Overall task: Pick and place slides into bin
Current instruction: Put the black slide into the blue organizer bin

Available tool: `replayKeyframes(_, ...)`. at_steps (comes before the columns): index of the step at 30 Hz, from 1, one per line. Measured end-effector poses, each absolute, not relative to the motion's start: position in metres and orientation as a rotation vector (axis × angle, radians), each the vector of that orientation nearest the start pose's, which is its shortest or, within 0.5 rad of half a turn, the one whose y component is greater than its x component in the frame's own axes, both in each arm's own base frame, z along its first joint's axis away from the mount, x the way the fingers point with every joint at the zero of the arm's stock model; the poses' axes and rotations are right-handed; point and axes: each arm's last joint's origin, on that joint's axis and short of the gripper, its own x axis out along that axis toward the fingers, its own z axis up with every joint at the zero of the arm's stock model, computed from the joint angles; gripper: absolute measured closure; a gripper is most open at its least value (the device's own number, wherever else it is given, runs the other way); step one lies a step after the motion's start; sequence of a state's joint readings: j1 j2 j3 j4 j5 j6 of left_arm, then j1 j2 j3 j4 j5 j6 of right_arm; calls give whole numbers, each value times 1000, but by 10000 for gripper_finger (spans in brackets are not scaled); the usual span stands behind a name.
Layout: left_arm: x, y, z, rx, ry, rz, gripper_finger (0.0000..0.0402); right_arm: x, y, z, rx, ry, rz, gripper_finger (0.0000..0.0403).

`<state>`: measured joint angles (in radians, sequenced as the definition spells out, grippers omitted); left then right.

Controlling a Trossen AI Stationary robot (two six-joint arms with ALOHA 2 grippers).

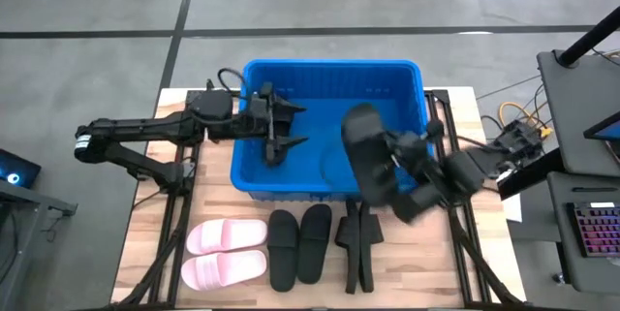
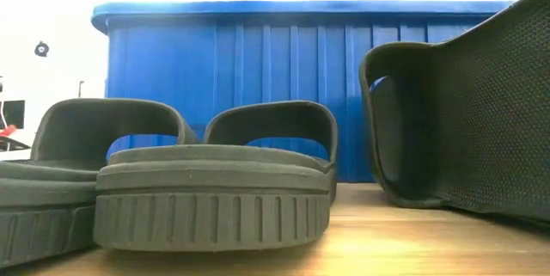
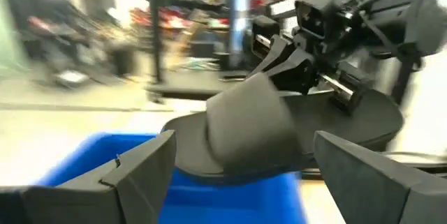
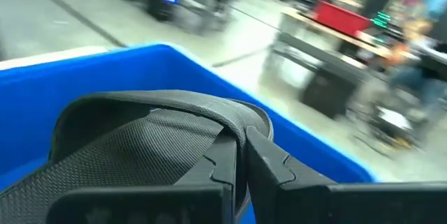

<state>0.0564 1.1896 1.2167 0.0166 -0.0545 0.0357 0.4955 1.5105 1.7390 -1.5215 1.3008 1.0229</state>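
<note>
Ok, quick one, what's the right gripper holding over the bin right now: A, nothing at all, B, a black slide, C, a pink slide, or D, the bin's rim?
B: the right gripper is pinched shut on the strap of a black slide, carried above the blue bin, while both pink slides lie on the table.

Even, soft overhead light fills the high view, with faint shadows under the bin [image 1: 329,180]. The low view's background is blown out white, and the near black slide [image 2: 210,194] is slightly soft. Both wrist views show heavily blurred backgrounds.
</note>
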Motion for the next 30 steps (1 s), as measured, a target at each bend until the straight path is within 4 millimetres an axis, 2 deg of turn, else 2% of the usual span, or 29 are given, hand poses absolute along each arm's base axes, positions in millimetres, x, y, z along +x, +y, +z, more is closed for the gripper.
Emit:
replayKeyframes(5,260,10,422,185,-15,327,81,251,58,404,-110,397,-1110,392)
replayKeyframes(10,273,11,413,218,31,351,81,263,41,403,-127,416,-1165,392)
replayKeyframes(17,316,11,394,352,129,334,81,270,41,407,-207,484,-1101,392)
replayKeyframes(21,344,12,389,367,160,338,81,270,41,407,-232,527,-1064,392)
replayKeyframes(27,373,17,389,455,216,516,81,271,41,406,-258,545,-1059,392)
replayKeyframes(30,384,18,388,517,239,530,81,272,41,405,-264,550,-1057,392)
